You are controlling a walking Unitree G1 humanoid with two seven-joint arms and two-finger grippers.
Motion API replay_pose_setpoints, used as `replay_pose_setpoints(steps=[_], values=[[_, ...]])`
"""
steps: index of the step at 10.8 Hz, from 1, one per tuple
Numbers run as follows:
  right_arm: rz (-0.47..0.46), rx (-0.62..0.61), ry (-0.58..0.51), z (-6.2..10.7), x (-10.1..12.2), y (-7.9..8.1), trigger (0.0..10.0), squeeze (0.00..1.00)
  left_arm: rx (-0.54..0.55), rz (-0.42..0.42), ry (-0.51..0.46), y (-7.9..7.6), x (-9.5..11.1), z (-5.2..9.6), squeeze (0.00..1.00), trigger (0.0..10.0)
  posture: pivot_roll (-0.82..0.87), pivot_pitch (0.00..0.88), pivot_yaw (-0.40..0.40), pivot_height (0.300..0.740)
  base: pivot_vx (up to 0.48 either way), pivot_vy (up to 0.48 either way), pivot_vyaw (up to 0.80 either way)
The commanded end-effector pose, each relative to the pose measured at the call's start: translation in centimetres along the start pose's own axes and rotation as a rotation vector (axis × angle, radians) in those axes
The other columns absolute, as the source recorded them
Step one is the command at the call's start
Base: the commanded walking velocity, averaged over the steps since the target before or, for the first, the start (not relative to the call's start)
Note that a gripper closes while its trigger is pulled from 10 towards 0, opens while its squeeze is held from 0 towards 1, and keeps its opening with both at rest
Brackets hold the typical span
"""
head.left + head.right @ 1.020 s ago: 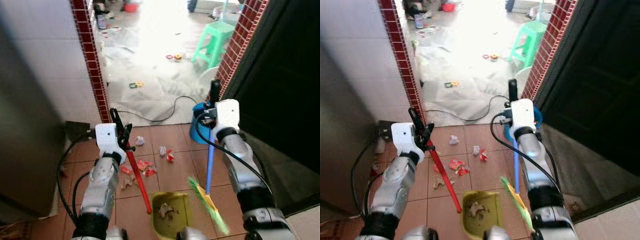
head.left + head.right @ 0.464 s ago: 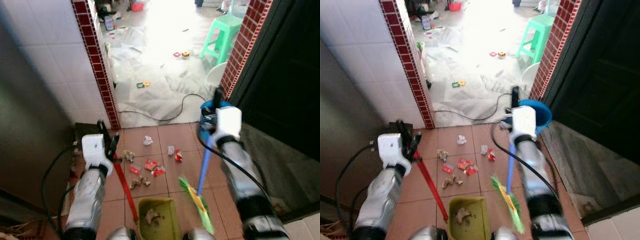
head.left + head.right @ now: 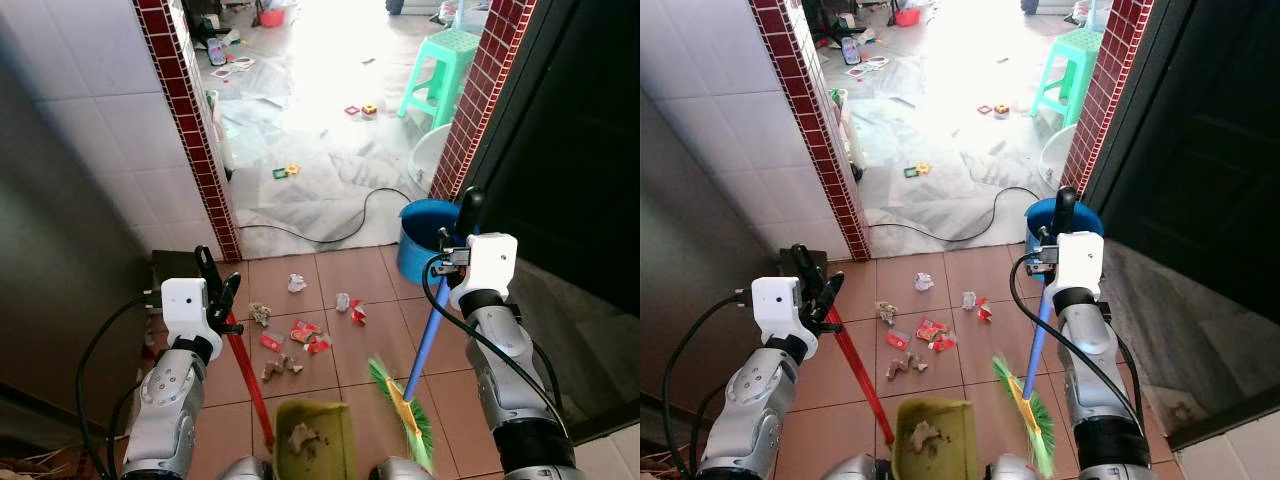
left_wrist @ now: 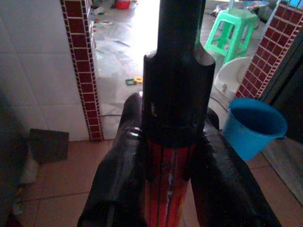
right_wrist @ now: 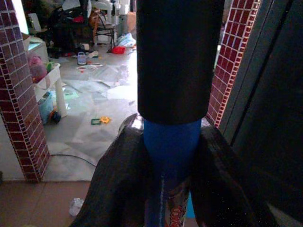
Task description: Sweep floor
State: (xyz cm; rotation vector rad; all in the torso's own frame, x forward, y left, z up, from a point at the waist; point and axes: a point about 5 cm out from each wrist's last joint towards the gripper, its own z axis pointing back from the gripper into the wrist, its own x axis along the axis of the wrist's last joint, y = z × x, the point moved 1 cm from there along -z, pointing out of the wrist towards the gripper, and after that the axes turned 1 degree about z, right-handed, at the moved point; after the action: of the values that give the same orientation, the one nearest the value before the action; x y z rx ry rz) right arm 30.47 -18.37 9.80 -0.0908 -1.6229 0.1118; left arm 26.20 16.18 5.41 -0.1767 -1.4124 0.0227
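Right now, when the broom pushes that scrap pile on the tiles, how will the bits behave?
The scraps look like small crumpled paper and wrappers, so probably light and apt to scatter rather than slide as one clump. The white wad may roll. The broom has thin green bristles that likely flex, so some bits could slip past toward the dustpan unevenly.

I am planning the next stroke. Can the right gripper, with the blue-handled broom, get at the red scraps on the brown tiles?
Probably yes. The right gripper is shut on the blue-handled broom, whose green bristles rest beside the red scraps. Bare tiles lie between them, with nothing in the way.
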Motion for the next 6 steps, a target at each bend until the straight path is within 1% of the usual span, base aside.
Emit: replay_pose_setpoints(steps=[1,3,4,6], values=[[0.018,0.016,-0.04,-0.18,1.12,0.42,10.0,0.0,-0.014,0.006,-0.041,-0.22,1.03,0.01,0.0,10.0,-0.14,0.0,0.066,0.74,0.0,0.0,0.0],[0.018,0.016,-0.039,-0.35,1.39,0.44,10.0,0.0,-0.015,0.006,-0.028,-0.13,0.73,0.53,0.0,10.0,-0.13,0.0,0.073,0.74,0.0,0.0,0.0],[0.012,0.005,-0.032,-0.1,1.16,0.36,10.0,0.0,-0.016,-0.005,-0.024,0.2,0.74,0.73,0.0,10.0,-0.13,0.0,0.079,0.74,0.0,0.0,0.0],[0.005,0.001,-0.014,0.42,0.85,0.62,10.0,0.0,-0.016,-0.014,-0.034,0.62,1.16,0.64,0.0,10.0,-0.14,0.0,0.084,0.74,0.0,0.0,0.0]])
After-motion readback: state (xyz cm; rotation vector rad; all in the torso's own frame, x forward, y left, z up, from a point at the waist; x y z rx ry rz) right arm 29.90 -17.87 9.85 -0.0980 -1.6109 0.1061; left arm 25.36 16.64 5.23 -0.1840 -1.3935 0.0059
